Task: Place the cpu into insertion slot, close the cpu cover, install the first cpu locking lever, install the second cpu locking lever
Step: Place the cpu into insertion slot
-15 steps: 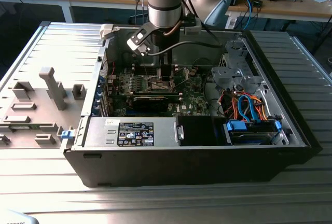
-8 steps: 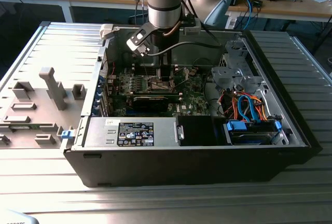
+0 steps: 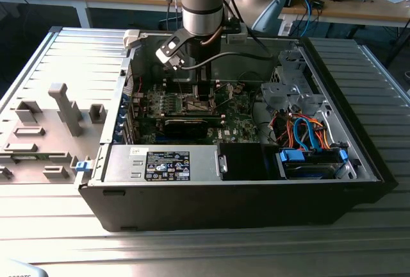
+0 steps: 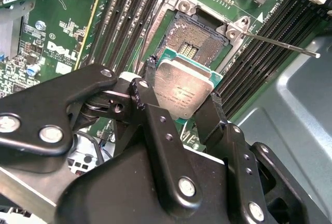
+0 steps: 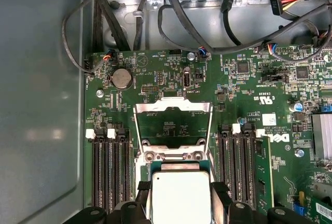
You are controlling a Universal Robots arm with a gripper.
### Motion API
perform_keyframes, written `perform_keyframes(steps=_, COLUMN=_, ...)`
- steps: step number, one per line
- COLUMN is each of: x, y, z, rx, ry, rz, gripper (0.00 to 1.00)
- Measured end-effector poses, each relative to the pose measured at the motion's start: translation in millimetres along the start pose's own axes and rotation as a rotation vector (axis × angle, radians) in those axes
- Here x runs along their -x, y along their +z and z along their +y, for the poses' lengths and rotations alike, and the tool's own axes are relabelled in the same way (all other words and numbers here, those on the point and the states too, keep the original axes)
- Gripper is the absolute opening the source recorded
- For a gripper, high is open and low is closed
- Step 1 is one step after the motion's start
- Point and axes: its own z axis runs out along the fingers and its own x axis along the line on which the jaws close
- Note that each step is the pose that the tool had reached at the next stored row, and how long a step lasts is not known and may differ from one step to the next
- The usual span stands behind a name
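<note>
Black two-finger gripper [image 4: 182, 99]: fingers clamped the square silvery-topped cpu [image 4: 179, 81], poised over the open insertion slot [image 4: 199, 40] for seating. Thin silvery cpu cover [image 5: 174, 103] stood raised, giving access.

The computer case [image 3: 243, 206] lies open mid-frame on the table [image 3: 64, 52], with fixtures [image 3: 64, 107] on the table at the exterior view's left. Inside it the motherboard [image 3: 237, 113] sits at centre, the power supply [image 3: 166, 165] along the lower wall and the drive cage [image 3: 311, 161] at the exterior view's lower right. The gripper [image 5: 180, 190] — above the motherboard — pinches the cpu [image 4: 181, 89] partly over the socket [image 4: 199, 40], with the cpu cover [image 5: 174, 106] raised on the side away from the gripper and memory slots [image 5: 109, 167] on either side.
</note>
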Motion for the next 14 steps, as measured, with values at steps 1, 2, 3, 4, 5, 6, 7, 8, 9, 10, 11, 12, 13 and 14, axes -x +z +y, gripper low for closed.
perform_keyframes(steps=1, x=-0.1, y=0.1, z=0.0, rx=0.0000, ry=0.000, rz=0.0000, gripper=0.54)
perform_keyframes(steps=2, x=-0.1, y=0.3, z=0.0, rx=0.0000, ry=0.000, rz=0.0000, gripper=0.54)
perform_keyframes(steps=3, x=-0.1, y=0.4, z=-0.2, rx=0.0000, ry=0.000, rz=0.0000, gripper=0.54)
perform_keyframes(steps=4, x=-0.1, y=0.5, z=-0.2, rx=0.0000, ry=0.000, rz=0.0000, gripper=0.54)
perform_keyframes(steps=5, x=-0.1, y=0.7, z=-0.2, rx=0.0000, ry=0.000, rz=-0.0001, gripper=0.54)
perform_keyframes(steps=6, x=-0.1, y=0.8, z=-0.4, rx=0.0000, ry=0.000, rz=0.0000, gripper=0.54)
perform_keyframes(steps=7, x=-0.1, y=0.9, z=-0.9, rx=0.0000, ry=0.000, rz=0.0000, gripper=0.54)
perform_keyframes(steps=8, x=-0.1, y=1.0, z=-1.1, rx=0.0000, ry=0.000, rz=0.0000, gripper=0.54)
perform_keyframes(steps=9, x=-0.1, y=1.0, z=-1.3, rx=-0.0001, ry=0.000, rz=-0.0001, gripper=0.54)
perform_keyframes(steps=10, x=-0.1, y=1.2, z=-1.6, rx=0.0000, ry=0.000, rz=0.0000, gripper=0.54)
perform_keyframes(steps=11, x=-0.1, y=1.4, z=-1.9, rx=0.0000, ry=0.000, rz=0.0000, gripper=0.54)
perform_keyframes(steps=12, x=-0.1, y=1.4, z=-2.0, rx=0.0000, ry=0.000, rz=0.0000, gripper=0.54)
perform_keyframes(steps=13, x=-0.1, y=1.6, z=-2.1, rx=0.0000, ry=0.000, rz=0.0000, gripper=0.54)
perform_keyframes(steps=14, x=-0.1, y=1.8, z=-2.2, rx=0.0000, ry=0.000, rz=0.0000, gripper=0.54)
